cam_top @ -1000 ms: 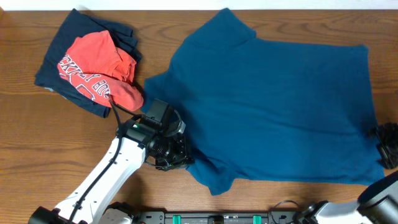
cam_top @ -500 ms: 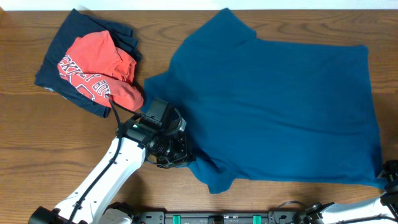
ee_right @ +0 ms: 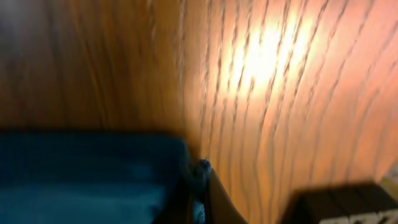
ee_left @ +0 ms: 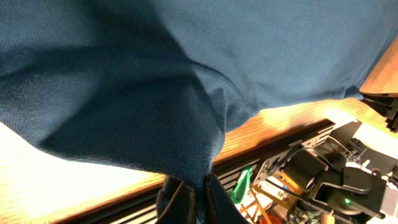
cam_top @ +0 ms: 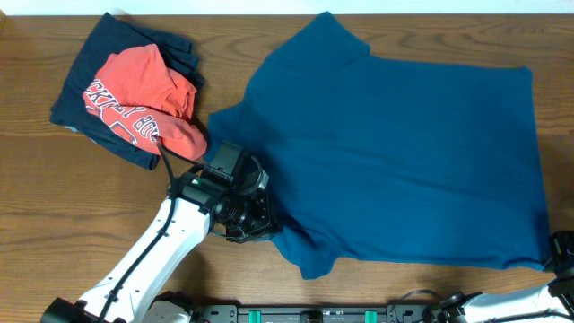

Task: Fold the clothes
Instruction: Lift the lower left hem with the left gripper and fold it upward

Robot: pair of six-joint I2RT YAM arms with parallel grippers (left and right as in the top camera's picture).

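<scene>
The blue T-shirt (cam_top: 395, 152) lies spread flat over the middle and right of the wooden table. My left gripper (cam_top: 260, 229) is shut on the shirt's near-left sleeve edge. In the left wrist view the blue cloth (ee_left: 155, 81) bunches into the closed left gripper (ee_left: 200, 200). My right gripper (cam_top: 558, 253) sits at the shirt's near-right corner. The right wrist view shows the right gripper (ee_right: 198, 200) shut on the tip of that blue corner (ee_right: 81, 174). A crumpled red tee (cam_top: 134, 103) with white lettering rests on a navy garment (cam_top: 85, 67) at the far left.
A black rail with green clips (cam_top: 314, 314) runs along the table's near edge. Bare wood (cam_top: 54, 206) shows at the near left. The left wrist view takes in black arm hardware (ee_left: 336, 180) beyond the table edge.
My right gripper has moved from beside the shirt's right hem toward the near-right corner and closed on it. The left arm keeps its grip and has not moved.
</scene>
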